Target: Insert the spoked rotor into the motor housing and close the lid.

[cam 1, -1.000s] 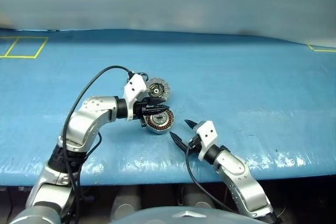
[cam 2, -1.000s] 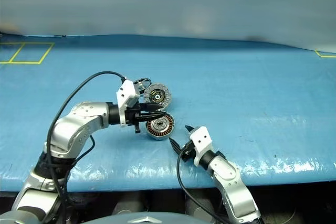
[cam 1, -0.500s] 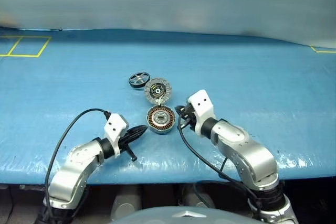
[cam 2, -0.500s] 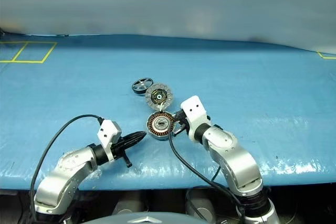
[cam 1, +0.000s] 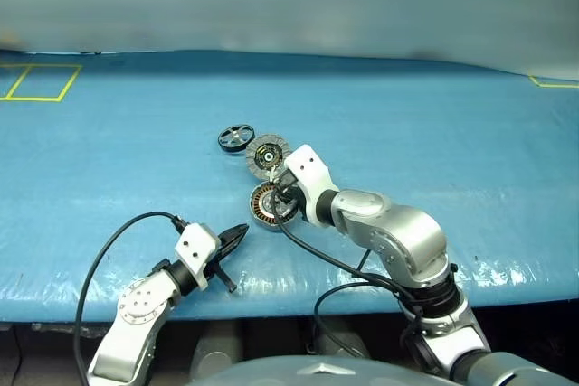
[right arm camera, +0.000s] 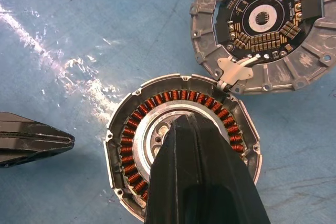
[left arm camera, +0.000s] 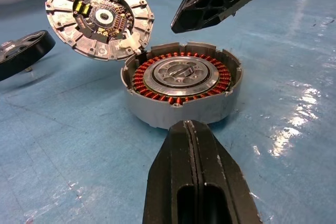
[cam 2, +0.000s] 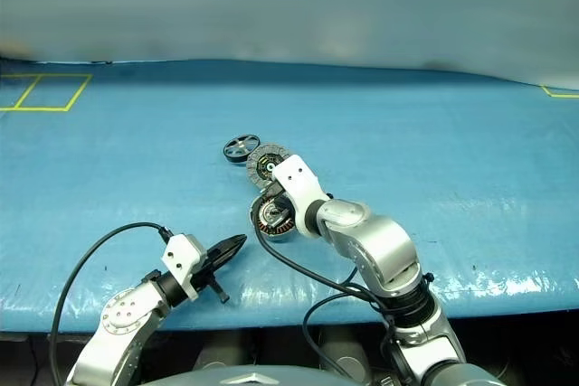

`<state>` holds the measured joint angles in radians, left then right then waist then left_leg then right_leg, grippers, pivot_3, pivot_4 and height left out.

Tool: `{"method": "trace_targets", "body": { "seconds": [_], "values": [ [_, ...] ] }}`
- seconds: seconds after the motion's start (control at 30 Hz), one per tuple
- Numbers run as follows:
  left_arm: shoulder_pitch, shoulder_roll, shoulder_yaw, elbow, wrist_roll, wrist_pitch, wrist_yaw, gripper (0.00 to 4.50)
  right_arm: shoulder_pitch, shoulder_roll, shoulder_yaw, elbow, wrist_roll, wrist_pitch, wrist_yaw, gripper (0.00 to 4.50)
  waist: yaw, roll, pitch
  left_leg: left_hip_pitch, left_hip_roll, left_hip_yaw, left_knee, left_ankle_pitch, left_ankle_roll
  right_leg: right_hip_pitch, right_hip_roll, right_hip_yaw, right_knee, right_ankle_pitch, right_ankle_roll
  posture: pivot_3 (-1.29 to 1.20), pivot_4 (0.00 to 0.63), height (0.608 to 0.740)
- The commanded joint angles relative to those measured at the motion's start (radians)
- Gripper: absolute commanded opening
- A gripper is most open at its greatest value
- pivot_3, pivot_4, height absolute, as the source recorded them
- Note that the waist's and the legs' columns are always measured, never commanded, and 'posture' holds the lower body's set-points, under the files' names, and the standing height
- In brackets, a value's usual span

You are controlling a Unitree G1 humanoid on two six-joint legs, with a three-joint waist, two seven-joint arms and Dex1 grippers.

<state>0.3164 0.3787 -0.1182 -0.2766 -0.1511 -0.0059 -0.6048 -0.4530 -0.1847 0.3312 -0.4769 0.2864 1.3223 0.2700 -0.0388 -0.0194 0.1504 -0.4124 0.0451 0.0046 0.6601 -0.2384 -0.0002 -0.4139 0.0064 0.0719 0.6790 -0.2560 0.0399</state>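
Right wrist view: the closed right claw point(right arm camera: 181, 124) hangs over the motor housing point(right arm camera: 157, 108), a grey cylinder ringed with copper windings on the glossy blue bench point(cam 1: 434, 133). Touching its rim, the ribbed lid point(cam 1: 268, 155); beyond, the spoked rotor point(cam 1: 236, 137). Left claw point(cam 1: 241, 232), closed, empty, near the housing.

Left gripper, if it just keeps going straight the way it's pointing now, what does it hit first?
Most likely the motor housing. The left gripper, shut, points at its grey outer wall, with bare blue table between them. The shut right gripper hangs over the housing, seemingly above that line, though depth is hard to judge.
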Motion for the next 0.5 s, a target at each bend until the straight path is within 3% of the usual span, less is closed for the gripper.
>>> {"method": "trace_targets", "body": {
  "seconds": [0.03, 0.5],
  "values": [
    [0.007, -0.024, -0.005, 0.001, -0.015, -0.04, 0.006, 0.0, -0.027, 0.001, 0.017, 0.018, 0.001, -0.006, 0.005, 0.01, 0.0, 0.0, 0.0, -0.001, 0.0, 0.0, 0.0, 0.0, 0.0, 0.0, 0.0, 0.0, 0.0, 0.0, 0.0, 0.0, 0.15, 0.74],
    [0.015, -0.056, -0.01, -0.008, -0.029, -0.015, 0.022, 0.0, -0.025, -0.032, 0.079, 0.033, 0.029, 0.015, 0.06, 0.01, -0.006, 0.0, 0.0, -0.001, 0.0, 0.0, 0.0, 0.0, 0.0, 0.0, 0.0, 0.0, 0.0, 0.0, 0.0, 0.0, 0.15, 0.74]
  ]
}}
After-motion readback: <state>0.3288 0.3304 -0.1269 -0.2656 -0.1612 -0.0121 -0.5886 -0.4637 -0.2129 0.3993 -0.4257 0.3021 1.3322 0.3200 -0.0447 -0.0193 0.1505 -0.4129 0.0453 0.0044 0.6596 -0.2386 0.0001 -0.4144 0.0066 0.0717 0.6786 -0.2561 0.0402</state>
